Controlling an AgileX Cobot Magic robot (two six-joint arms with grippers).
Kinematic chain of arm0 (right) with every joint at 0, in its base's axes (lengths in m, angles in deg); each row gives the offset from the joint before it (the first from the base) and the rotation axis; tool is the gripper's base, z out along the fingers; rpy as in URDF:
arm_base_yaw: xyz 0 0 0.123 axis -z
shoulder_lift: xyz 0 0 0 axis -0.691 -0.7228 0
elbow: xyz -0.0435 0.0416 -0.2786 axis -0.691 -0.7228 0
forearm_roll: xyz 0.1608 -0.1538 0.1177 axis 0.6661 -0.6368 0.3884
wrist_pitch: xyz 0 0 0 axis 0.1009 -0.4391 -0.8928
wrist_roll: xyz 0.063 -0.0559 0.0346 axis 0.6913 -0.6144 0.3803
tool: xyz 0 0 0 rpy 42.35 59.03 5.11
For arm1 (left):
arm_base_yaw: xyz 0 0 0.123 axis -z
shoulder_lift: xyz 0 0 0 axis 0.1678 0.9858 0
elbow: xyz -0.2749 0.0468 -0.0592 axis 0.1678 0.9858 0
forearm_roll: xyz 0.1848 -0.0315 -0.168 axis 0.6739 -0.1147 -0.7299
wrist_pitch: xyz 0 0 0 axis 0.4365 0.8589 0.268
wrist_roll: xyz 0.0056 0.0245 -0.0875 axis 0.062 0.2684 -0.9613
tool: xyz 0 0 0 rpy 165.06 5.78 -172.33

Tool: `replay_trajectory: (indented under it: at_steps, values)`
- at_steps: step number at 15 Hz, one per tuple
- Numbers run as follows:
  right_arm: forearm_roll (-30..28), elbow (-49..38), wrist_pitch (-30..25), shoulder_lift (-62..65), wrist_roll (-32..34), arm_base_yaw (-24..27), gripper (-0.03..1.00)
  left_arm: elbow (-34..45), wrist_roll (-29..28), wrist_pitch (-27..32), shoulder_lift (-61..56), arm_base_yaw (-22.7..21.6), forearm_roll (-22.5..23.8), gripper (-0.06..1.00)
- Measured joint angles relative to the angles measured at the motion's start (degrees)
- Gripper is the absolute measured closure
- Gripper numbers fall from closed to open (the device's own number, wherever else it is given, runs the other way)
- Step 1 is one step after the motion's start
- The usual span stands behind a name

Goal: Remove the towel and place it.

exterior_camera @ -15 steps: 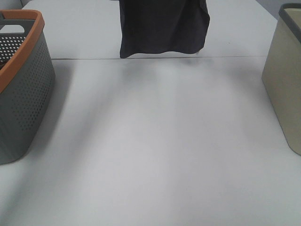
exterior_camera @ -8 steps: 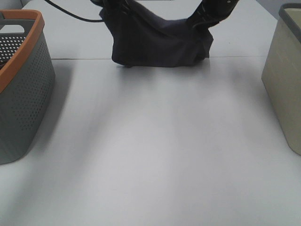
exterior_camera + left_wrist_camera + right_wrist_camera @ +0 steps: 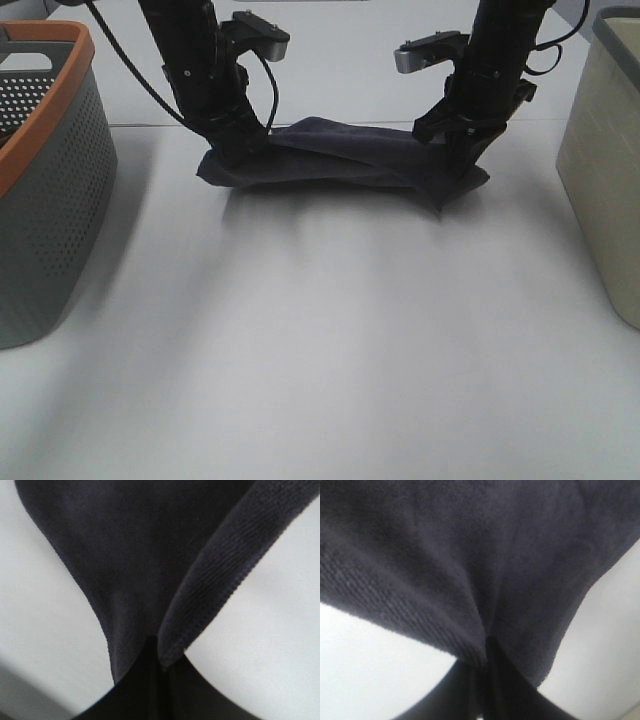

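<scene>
**Lowering of the towel onto the worktop.** A second ago the towel (image 3: 345, 160) hung free as a flat sheet at the far side of the high view, with neither arm in the picture. Half a second ago it had sagged into a pouch between the two descending arms. Now both arms are low and partly in view. The cloth lies as a long, shallow, partly folded strip on the worktop (image 3: 330, 350), stretched between the left claw (image 3: 238, 152) and the right claw (image 3: 452, 150). It has also come somewhat nearer the camera.

Each claw is closed tight on one end of the towel. Both wrist views show the dark pile gathered into the pinch where the fingers meet, with bare worktop on either side. The middle of the strip appears to rest on the surface, and the two gripped ends are still held well above it.

The towel lies between the grey basket (image 3: 60, 180) and the beige bin (image 3: 600, 170), well apart from both.

*Interpretation:* removal is done and placing is nearly so. What probably remains is to lower and let go of both ends and raise the arms clear. A fold runs along the strip, so the cloth may not settle flat.
</scene>
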Motion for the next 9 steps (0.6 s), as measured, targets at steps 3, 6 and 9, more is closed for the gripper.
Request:
replay_trajectory:
  at_steps: [3,6,9]
  values:
    - [1.4,-6.2,0.0,0.2,1.7,0.0,0.97,4.5,0.2,0.3,0.3,0.0,-3.0,0.94]
    - [2.2,-13.1,0.0,3.1,1.5,0.0,0.97,10.5,0.2,0.4,0.2,0.5,-5.0,0.94]
    - [2.2,-14.7,-0.1,4.4,1.1,0.0,0.97,15.7,0.2,0.5,-1.2,1.8,-6.6,0.94]
